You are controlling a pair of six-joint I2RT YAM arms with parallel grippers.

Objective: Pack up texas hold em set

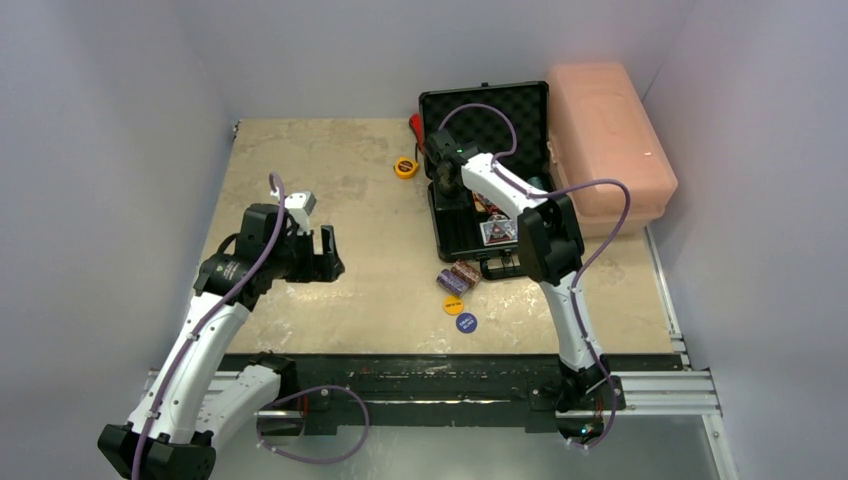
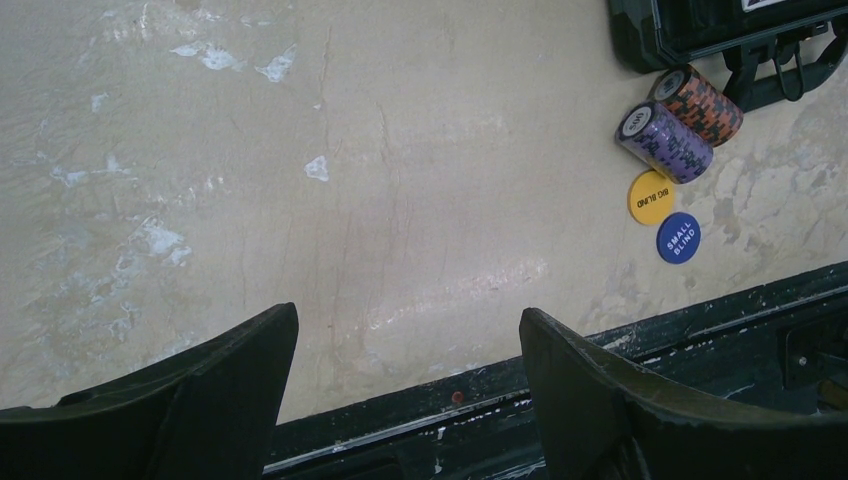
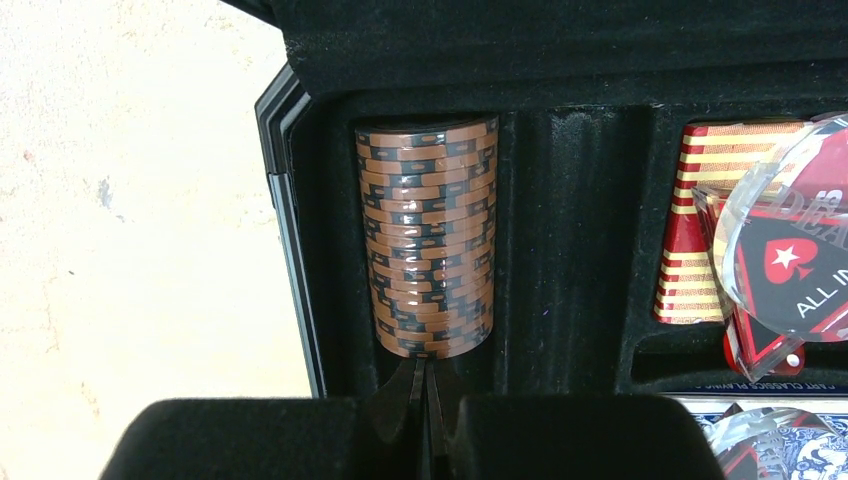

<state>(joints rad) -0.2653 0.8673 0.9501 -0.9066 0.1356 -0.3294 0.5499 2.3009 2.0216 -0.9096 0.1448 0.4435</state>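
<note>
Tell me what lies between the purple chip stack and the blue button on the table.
The yellow button lies between the purple chip stack and the blue button. The left wrist view shows this most clearly.

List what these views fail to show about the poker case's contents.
- Top view: the right arm covers the briefcase tray, so filled slots cannot be counted.
- Right wrist view: the blue card deck is cut by the bottom edge and overlaid by clear tokens.
- Right wrist view: whether the shut right claw touches the brown chip stack is unclear.
- Top view: red item behind the lid, mostly hidden.
</note>
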